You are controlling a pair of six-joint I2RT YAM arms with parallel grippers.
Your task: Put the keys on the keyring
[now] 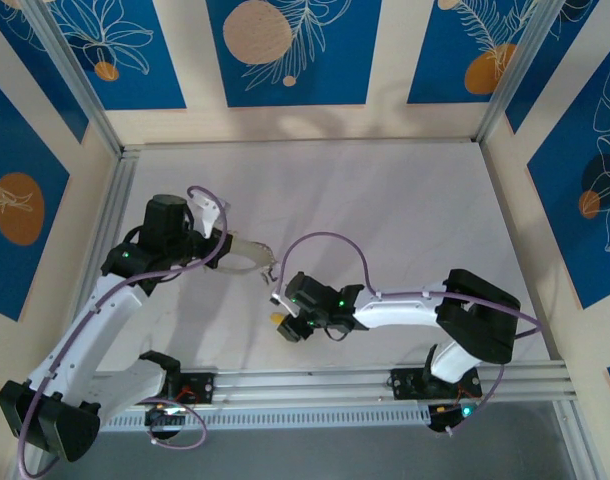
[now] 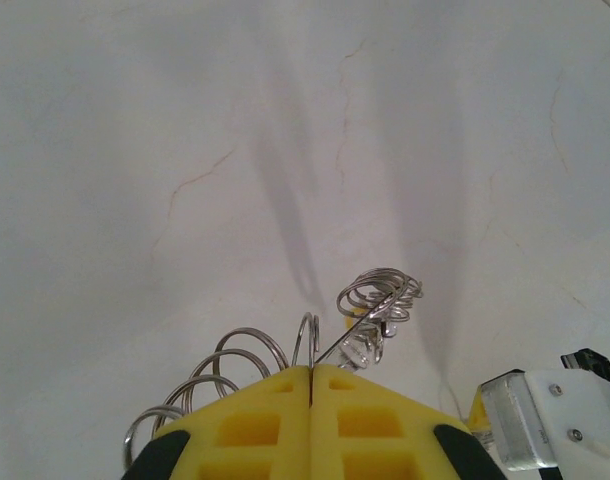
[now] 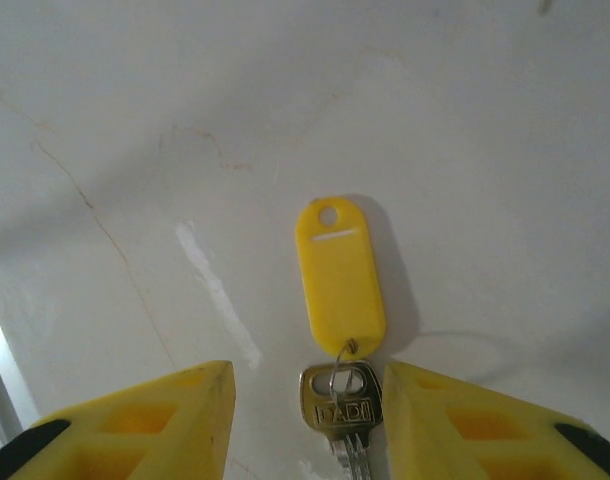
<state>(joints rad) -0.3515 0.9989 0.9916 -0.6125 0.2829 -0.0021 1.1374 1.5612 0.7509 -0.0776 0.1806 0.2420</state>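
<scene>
Left gripper (image 1: 268, 264) sits just beyond the yellow-tagged key (image 1: 277, 318) in the top view, on the side away from the arm bases. The right gripper (image 1: 288, 326) hangs directly over that key on the white tabletop (image 1: 405, 200). The two are close together, presumably so the ring can be offered right where the key gets lifted. From the left wrist, the left gripper (image 2: 312, 385) has its yellow fingers (image 2: 250, 425) pressed together on the thin wire of the keyring (image 2: 337, 347). The wire juts out ahead and carries a bunch of small rings (image 2: 380, 295); I judge it is held this way to keep it steady for threading. From the right wrist, the right gripper (image 3: 307, 400) stands apart, one finger on each side of the key, close to it but not yet clamped. The yellow tag (image 3: 340, 275) lies flat beyond the key's head, which leaves the metal head free to pinch.
</scene>
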